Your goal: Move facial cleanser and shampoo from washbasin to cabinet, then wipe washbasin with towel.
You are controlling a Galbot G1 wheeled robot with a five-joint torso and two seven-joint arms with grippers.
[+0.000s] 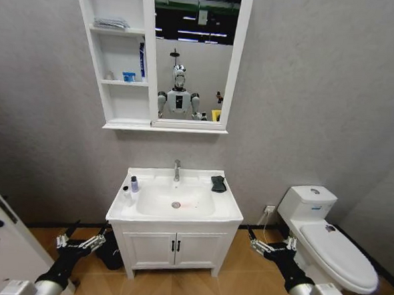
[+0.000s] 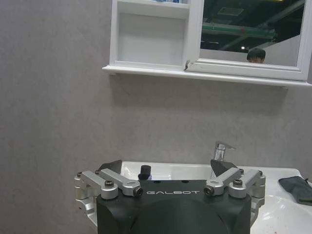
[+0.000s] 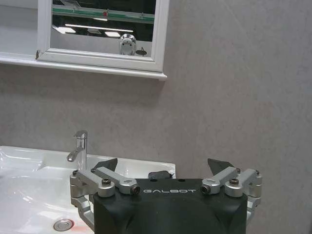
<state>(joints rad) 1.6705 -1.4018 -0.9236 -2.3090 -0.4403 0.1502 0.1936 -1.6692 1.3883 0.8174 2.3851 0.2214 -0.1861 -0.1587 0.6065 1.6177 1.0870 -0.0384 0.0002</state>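
Bottles at the washbasin's left edge, both our arms low with fingers spread wide.

We see a small dark-capped bottle (image 1: 134,184) standing upright beside a second small container (image 1: 125,190) near the left rim of the washbasin (image 1: 230,206), up and ahead of our left gripper (image 1: 81,241), the nearer one. Our right gripper (image 1: 271,246) waits low by the toilet (image 1: 331,253). The towel (image 1: 218,183) lies at the back right corner. The head view takes in the cabinet (image 1: 113,102) shelves; the left wrist view gives just the bottle's cap.

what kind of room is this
A bathroom, or likely a mock-up of one: a white washbasin with a tap on a vanity, a toilet beside it, and a mirrored wall cabinet above.
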